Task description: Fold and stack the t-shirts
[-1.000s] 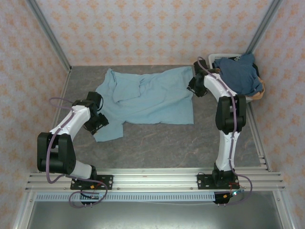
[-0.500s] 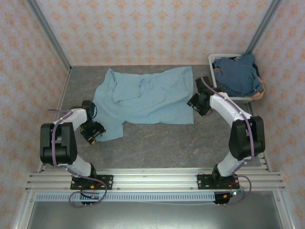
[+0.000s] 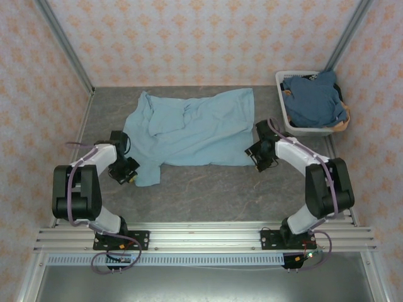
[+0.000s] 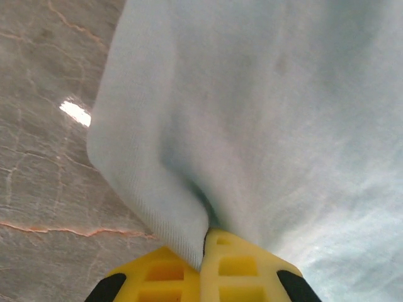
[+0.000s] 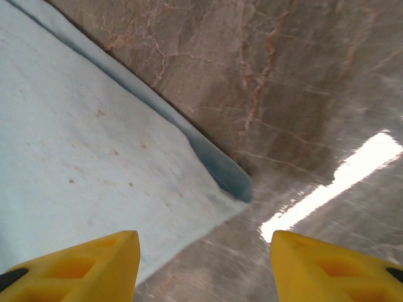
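A light sky-blue t-shirt (image 3: 192, 129) lies spread and rumpled across the middle of the grey table. My left gripper (image 3: 130, 177) is at its near left corner, yellow fingers (image 4: 242, 267) shut on a pinched fold of that t-shirt (image 4: 252, 126). My right gripper (image 3: 259, 160) hovers open at the shirt's near right corner (image 5: 242, 189), one finger (image 5: 94, 261) over the cloth, the other over bare table. A darker slate-blue t-shirt (image 3: 315, 97) is heaped in the white basket (image 3: 296, 129) at the back right.
Patterned walls with metal posts close in the table (image 3: 208, 189) on three sides. The basket stands against the right wall, just beyond my right arm. Bare grey tabletop runs between the shirt's near edge and the mounting rail (image 3: 201, 236).
My left gripper slid onto the shirt's near left corner and closed on it. My right arm came away from the basket, down to the shirt's near right corner, jaws wider.
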`<state>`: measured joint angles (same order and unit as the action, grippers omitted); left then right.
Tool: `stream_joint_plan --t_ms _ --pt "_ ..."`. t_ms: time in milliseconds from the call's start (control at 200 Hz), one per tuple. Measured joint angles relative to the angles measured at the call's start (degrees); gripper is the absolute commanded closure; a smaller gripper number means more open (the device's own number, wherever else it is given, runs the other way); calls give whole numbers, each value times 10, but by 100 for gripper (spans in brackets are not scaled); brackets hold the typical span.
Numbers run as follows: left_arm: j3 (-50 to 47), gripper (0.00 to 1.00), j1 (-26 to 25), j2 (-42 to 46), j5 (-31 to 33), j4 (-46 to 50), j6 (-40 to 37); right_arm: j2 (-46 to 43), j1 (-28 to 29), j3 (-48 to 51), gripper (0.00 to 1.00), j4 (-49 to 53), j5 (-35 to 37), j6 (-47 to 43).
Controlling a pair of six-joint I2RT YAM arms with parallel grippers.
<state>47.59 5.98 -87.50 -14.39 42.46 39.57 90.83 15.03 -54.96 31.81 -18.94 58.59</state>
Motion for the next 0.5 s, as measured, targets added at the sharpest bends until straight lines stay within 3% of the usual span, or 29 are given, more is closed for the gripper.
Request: stream_joint_plan --t_ms 265,500 --pt "-5 100 -3 8 -3 -4 0 55 6 -2 49 -28 -6 60" --pt "-2 100 -11 17 -7 -3 7 78 0 -25 95 14 2 70"
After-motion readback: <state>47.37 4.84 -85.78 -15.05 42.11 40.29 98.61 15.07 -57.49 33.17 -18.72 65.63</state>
